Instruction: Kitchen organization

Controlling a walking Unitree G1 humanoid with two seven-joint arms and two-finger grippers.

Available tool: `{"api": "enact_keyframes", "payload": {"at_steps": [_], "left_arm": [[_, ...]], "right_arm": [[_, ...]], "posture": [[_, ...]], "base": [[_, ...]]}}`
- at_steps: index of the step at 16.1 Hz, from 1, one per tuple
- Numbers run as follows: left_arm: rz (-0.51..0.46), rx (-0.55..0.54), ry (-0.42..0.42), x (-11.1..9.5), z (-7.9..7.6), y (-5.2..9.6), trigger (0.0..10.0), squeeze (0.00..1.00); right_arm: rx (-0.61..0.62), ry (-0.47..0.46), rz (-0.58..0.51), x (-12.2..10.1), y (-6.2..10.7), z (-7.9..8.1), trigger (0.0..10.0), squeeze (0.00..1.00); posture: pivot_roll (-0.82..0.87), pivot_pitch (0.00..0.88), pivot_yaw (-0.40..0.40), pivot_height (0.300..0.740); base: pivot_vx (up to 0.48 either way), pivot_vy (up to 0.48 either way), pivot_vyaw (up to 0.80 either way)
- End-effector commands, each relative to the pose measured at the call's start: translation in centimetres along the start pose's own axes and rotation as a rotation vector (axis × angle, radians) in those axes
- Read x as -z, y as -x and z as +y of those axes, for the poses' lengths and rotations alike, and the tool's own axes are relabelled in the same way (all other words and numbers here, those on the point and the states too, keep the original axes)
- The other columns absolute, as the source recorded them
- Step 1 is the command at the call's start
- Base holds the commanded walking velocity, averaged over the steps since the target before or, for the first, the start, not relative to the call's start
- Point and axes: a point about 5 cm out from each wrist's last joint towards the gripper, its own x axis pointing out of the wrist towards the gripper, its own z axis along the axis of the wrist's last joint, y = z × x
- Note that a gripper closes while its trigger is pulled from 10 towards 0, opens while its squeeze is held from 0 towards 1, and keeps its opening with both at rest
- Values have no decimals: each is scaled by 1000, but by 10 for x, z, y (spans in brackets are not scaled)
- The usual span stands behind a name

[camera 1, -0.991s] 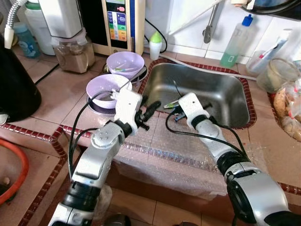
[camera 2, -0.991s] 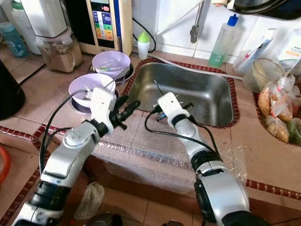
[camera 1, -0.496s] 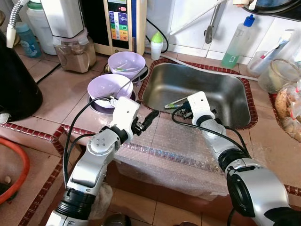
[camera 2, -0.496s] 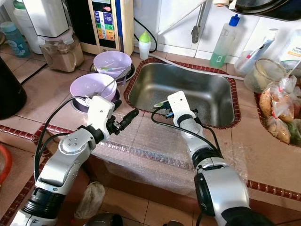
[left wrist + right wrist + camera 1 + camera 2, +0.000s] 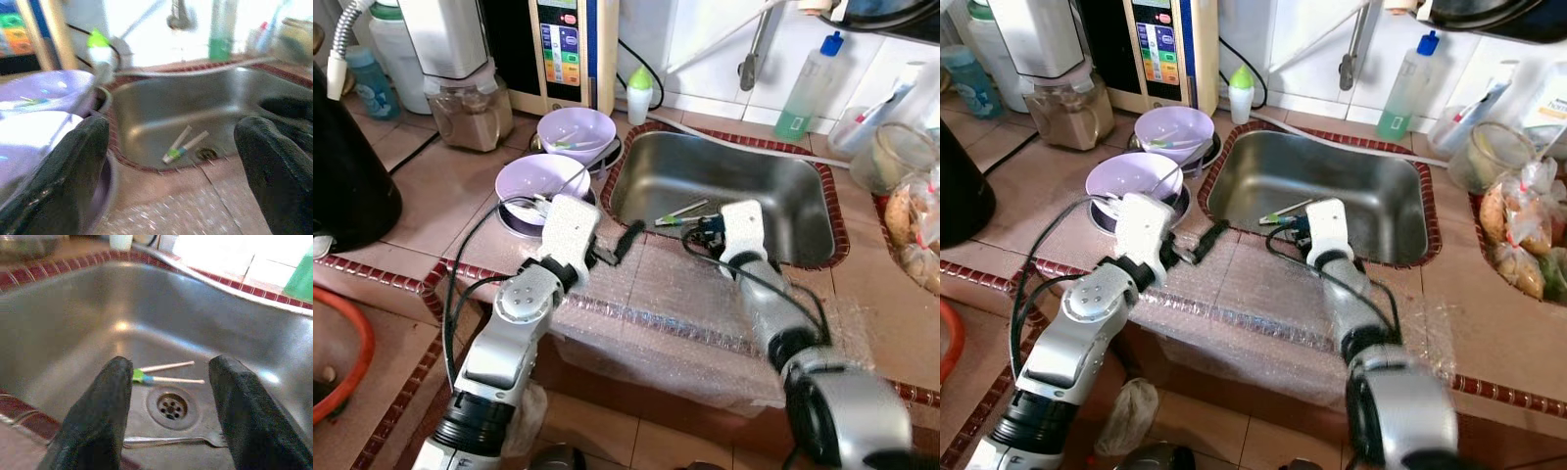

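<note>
Two claws, both open: right claw [image 5: 168,382] over the sink [image 5: 783,191] near chopsticks [image 5: 168,373]; left claw [image 5: 628,238] above the counter [image 5: 431,186].

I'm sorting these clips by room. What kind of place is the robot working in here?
A home kitchen, most likely. A steel sink is set into a tiled counter, two purple bowls stand beside it, and a bottle of green liquid, probably dish soap, stands by the tap.

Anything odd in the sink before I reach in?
Yes: a pair of chopsticks with green and blue ends and a fork lie loose on the sink floor beside the drain, not stacked with the bowls.
</note>
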Motion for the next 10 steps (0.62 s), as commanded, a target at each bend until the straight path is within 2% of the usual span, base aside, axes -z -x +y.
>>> {"api": "enact_keyframes", "payload": {"at_steps": [1, 3, 5, 6, 10], "left_arm": [[-31, -54, -11, -4, 6, 1, 10000, 1000], [-69, -104, -48, -10, 11, 4, 10000, 1000], [-55, -147, -56, -9, 17, 3, 10000, 1000], [-35, -155, -63, -8, 23, -1, 10000, 1000], [-40, -128, -108, -20, 36, -29, 10000, 1000]], "right_arm": [[-13, -57, 8, 11, 8, 3, 10000, 1000], [-32, -100, -47, 13, 17, 8, 10000, 1000], [-44, -125, -76, 11, 21, 12, 10000, 1000], [-70, -163, -105, 8, 27, 21, 10000, 1000], [-149, -181, -134, 11, 48, 45, 10000, 1000]], "posture": [[38, 0, -1, 740], [27, 0, 10, 740], [19, 0, 16, 740], [-1, 0, 35, 740], [-36, 0, 66, 740]], "base": [[0, 0, 0], [0, 0, 0], [0, 0, 0], [0, 0, 0], [0, 0, 0]]}}
